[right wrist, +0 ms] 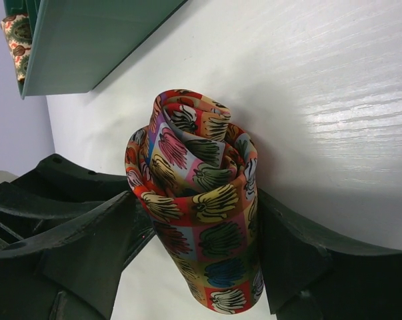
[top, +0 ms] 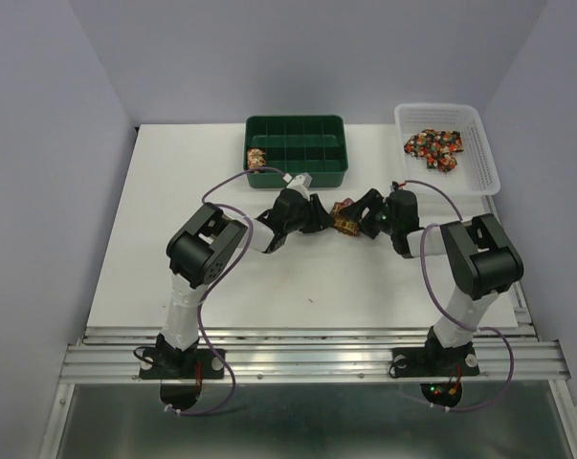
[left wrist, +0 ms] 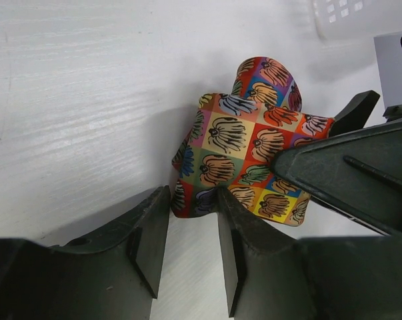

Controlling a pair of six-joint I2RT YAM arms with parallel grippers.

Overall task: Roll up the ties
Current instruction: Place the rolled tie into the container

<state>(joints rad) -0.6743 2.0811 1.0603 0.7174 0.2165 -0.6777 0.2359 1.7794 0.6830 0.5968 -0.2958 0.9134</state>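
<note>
One of the ties (top: 344, 218) stands as a roll at mid-table, its patchwork print clear in the left wrist view (left wrist: 244, 150) and the right wrist view (right wrist: 201, 180). My right gripper (top: 363, 220) straddles the roll (right wrist: 197, 200). Its right finger (right wrist: 287, 247) touches the fabric, while the left finger (right wrist: 94, 240) stands a little off. My left gripper (top: 324, 216) faces it from the left, jaws part shut, with fabric between their tips. Only the roll's lower edge reaches its fingertips. More ties (top: 433, 145) lie loose in the white basket, and a rolled one (top: 256, 158) sits in the green tray.
The green divided tray (top: 298, 172) stands at the back centre, close behind the grippers, and its wall (right wrist: 101, 40) shows in the right wrist view. A white basket (top: 484, 153) sits at the back right. My right finger (left wrist: 347, 173) crosses the left wrist view.
</note>
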